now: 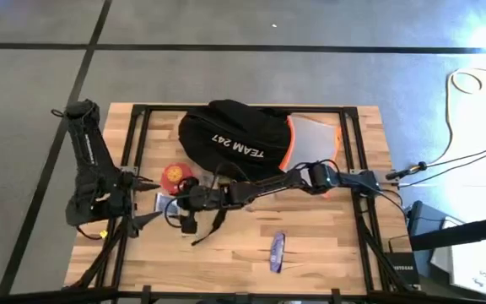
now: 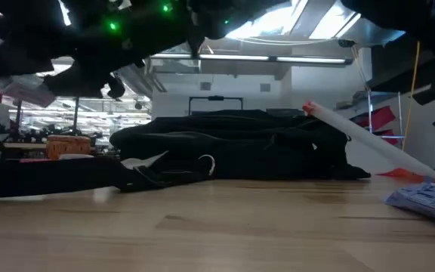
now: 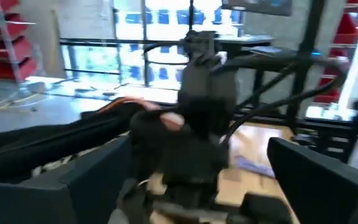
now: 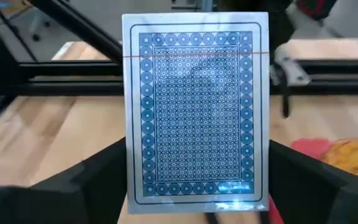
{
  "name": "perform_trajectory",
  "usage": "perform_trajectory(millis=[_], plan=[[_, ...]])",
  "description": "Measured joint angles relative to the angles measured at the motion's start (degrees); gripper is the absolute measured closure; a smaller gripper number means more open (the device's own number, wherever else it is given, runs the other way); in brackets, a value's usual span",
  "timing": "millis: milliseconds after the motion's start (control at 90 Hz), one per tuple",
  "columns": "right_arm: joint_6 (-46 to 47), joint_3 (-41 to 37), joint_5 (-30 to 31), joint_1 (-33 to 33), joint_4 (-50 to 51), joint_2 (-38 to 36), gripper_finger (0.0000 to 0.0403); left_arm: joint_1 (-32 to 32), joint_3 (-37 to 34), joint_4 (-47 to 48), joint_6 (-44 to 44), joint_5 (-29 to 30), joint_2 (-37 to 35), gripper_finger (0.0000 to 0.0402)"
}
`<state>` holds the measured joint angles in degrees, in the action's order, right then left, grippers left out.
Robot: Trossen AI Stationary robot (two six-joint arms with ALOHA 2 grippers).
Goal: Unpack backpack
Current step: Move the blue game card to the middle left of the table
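Observation:
The black backpack point(image 1: 234, 139) with white "TEAM 247" lettering lies at the table's far middle and also shows in the low view point(image 2: 232, 147). My right gripper point(image 1: 180, 203) reaches across to the table's left and is shut on a pack of cards with a blue patterned back point(image 4: 196, 112). My left gripper point(image 1: 152, 200) stands open right in front of it, facing it. Its fingers point(image 3: 316, 180) are spread wide on either side of the right gripper's tip and touch nothing. My right gripper pinches the card pack by its two long edges point(image 4: 132, 180), near one short end, one finger on each side. The pack stands up out of the fingers with its patterned face toward the wrist camera. It is held clear of the table.
A red and yellow thing point(image 1: 174, 175) lies just beyond the grippers, near the backpack. A purple packet point(image 1: 278, 251) lies near the table's front edge, right of the middle. A grey sheet with orange trim point(image 1: 315, 143) sticks out at the backpack's right.

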<state>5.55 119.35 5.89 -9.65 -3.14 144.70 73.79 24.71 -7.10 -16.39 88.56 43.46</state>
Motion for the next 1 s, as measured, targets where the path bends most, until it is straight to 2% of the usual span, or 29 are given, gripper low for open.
perform_trajectory(millis=[133,267,356,433,589,733,867,1000], plan=[[-1.1,0.0,2.2,0.0,0.4,0.0,0.0104,1.7,0.0,14.6,-20.7,-1.1,-0.6,0.0038],[-1.3,0.0,2.1,0.0,0.1,0.0,0.0095,2.0,0.0,29.0,-40.1,-6.6,0.6,0.0038],[-1.3,0.0,2.0,0.0,0.5,0.0,0.009,2.0,0.0,35.5,-47.5,-8.8,1.9,0.0038],[-1.3,0.0,1.5,0.0,0.5,0.0,0.009,2.0,0.0,39.2,-51.9,-8.1,2.5,0.0038],[-1.3,0.0,1.4,-0.1,0.8,0.0,0.0098,1.9,0.0,40.0,-50.3,-5.2,2.6,0.0047],[-1.3,0.0,1.1,-0.1,1.4,0.0,0.0098,0.8,0.0,40.0,-47.8,-8.9,2.6,0.0085],[-1.3,0.0,1.1,0.0,1.7,0.0,0.0093,-0.2,0.0,40.0,-44.9,-12.0,2.6,0.0152],[-1.3,0.0,0.7,0.0,1.8,0.0,0.0092,-1.1,0.0,40.0,-44.9,-12.6,2.6,0.0249]])
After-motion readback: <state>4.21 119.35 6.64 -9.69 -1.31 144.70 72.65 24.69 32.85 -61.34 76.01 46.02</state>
